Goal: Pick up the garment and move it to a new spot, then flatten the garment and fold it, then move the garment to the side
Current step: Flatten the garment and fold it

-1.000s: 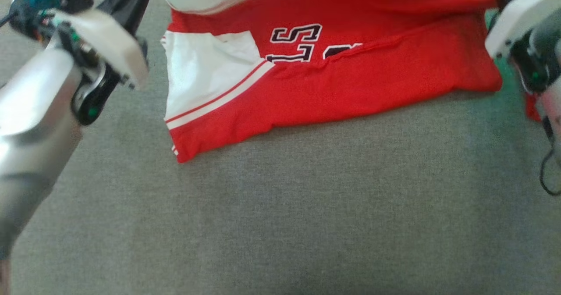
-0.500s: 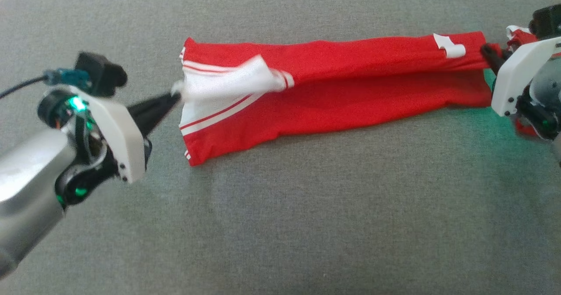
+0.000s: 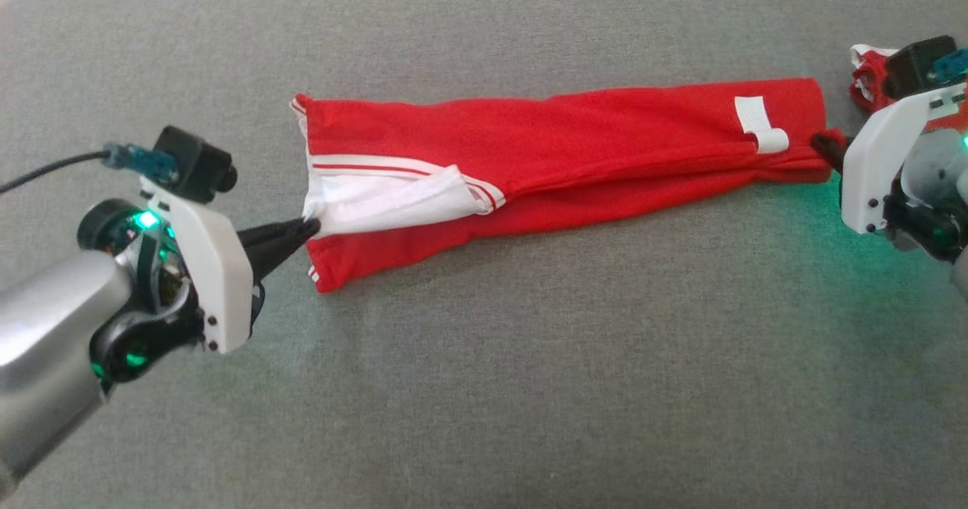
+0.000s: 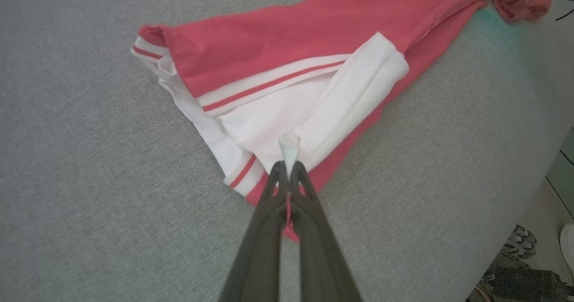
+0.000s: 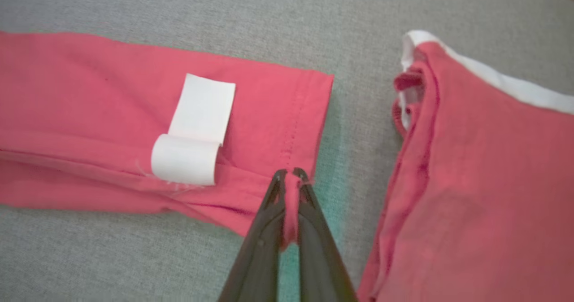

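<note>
Garment [image 3: 575, 161] is lying as a long, narrow red strip across the grey fabric surface [image 3: 484, 403], folded lengthwise, and I'm holding it at both ends. Closest to me there's just bare grey cloth. A bit further out, my left gripper [image 3: 310, 228] is pinching the white sleeve panel [image 3: 393, 195] at the strip's left end. The fingers are clenching tight on a little peak of white fabric that's poking up between the tips. Over on the other side, my right gripper [image 3: 820, 144] is clamping the red hem corner at the right end, squeezing a fold of red cloth between its fingers. A white label [image 3: 760, 125] is sitting just beside that grip, its lower end curling over. Further back on the right, a second red piece [image 3: 866, 89] with white trim is lying near the strip's end, with a gap of grey showing between them.
</note>
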You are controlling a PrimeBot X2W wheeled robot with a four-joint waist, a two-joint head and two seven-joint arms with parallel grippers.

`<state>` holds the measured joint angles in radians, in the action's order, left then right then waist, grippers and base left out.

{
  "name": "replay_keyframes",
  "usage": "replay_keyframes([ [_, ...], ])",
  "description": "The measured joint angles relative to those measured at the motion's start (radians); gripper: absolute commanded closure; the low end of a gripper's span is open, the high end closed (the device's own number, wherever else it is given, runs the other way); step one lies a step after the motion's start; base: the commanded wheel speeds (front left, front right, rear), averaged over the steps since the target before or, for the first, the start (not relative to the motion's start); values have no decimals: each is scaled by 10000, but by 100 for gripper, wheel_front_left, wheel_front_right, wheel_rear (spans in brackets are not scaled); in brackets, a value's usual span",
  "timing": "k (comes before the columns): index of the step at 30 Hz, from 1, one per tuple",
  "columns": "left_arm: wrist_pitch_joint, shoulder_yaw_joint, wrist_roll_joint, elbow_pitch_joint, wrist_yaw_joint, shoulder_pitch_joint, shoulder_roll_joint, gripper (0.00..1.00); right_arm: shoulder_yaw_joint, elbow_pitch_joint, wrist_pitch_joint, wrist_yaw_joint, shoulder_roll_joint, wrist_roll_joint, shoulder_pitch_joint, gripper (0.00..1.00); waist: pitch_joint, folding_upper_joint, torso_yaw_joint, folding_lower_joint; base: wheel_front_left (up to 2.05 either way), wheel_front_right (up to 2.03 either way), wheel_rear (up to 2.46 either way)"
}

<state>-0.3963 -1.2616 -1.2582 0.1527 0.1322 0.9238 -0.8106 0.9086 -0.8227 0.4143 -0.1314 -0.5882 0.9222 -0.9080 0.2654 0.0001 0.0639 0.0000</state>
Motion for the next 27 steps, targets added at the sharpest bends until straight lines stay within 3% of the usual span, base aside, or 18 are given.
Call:
replay_keyframes([
  [1,12,-13,10,35,0,-44,21,9,12,-25,98,0,-8,67,-1,0,-4,0,-26,0,0,0,0],
  [2,35,-19,10,73,0,-96,50,0,46,-38,161,0,-15,111,-1,0,-13,0,-53,1,0,0,0],
  [7,1093,169,293,376,-56,-141,353,0,-40,-161,-378,-2,-21,182,-13,0,-143,0,-182,1,0,0,0],
  [12,3643,1168,934,1095,-961,-128,974,0,-539,-174,-2011,0,203,270,-91,0,-388,0,-300,0,0,0,0],
  [13,3643,1168,934,1095,-961,-128,974,0,-539,-174,-2011,0,203,270,-91,0,-388,0,-300,0,0,0,0],
  [18,5846,2004,1185,1708,-1918,-241,1590,0,-1045,-196,-4140,0,825,176,-170,0,-719,0,-374,0,0,0,0],
  [23,6460,3047,1310,1799,-2552,-1174,2115,0,-1638,-314,-6088,0,1555,-65,15,0,-1104,0,-411,-1,0,0,0],
  [27,6487,5127,2313,1168,-2978,-2429,2821,0,-2506,-336,-6621,0,2203,-479,500,0,-1353,0,-431,-1,0,0,0],
])
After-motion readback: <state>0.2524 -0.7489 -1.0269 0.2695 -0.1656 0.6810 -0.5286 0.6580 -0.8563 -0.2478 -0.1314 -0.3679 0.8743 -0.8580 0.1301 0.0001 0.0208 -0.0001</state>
